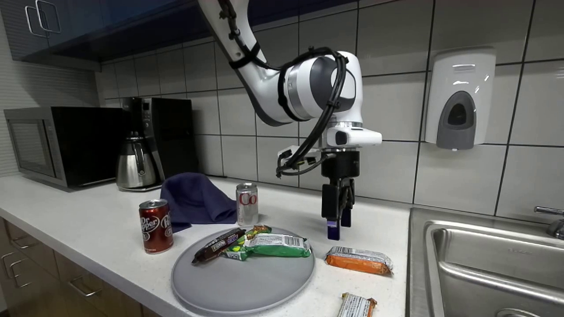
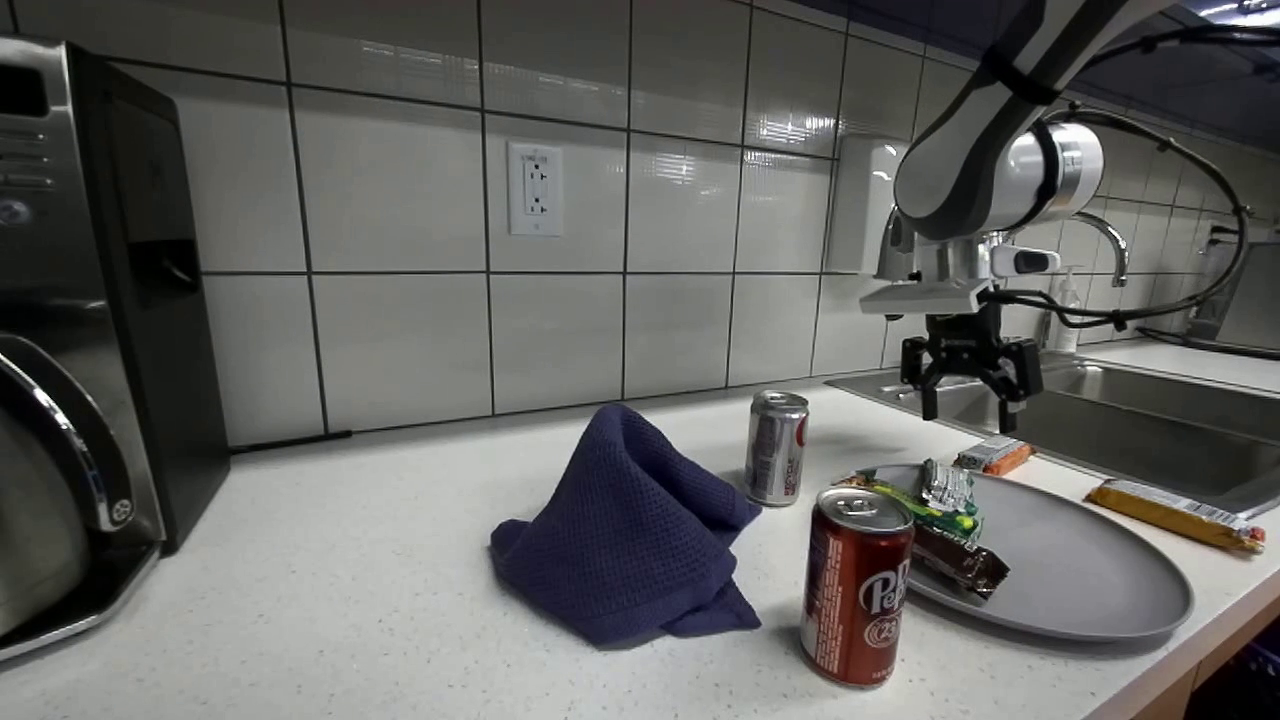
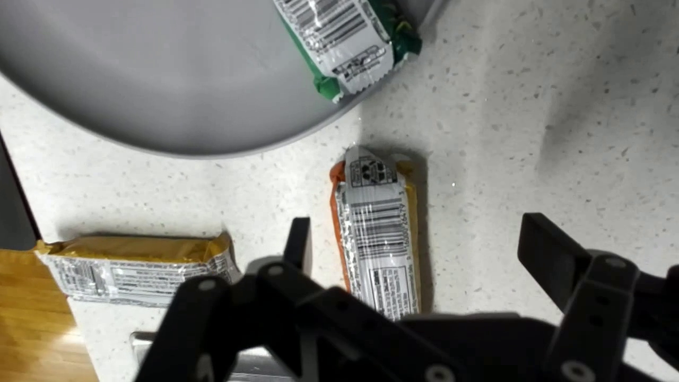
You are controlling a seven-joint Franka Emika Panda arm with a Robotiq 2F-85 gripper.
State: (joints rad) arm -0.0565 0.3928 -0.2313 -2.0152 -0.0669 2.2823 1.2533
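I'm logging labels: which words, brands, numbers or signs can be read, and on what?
"Dr Pepper": red can
"23": red can, in a circle
"Co": silver can, rest out of sight
Too small or blurred: print and barcode digits on the orange wrapper, yellow wrapper, green wrapper, brown wrapper and green-yellow wrapper; the stamp on the sink.

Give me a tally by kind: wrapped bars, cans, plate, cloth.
Wrapped bars: 5 (brown bar, yellow-green bar, green-silver bar, orange bar, yellow bar)
Cylindrical metal cans: 2 (red can, silver can)
Round gray plate: 1
Crumpled purple cloth: 1
Total: 9
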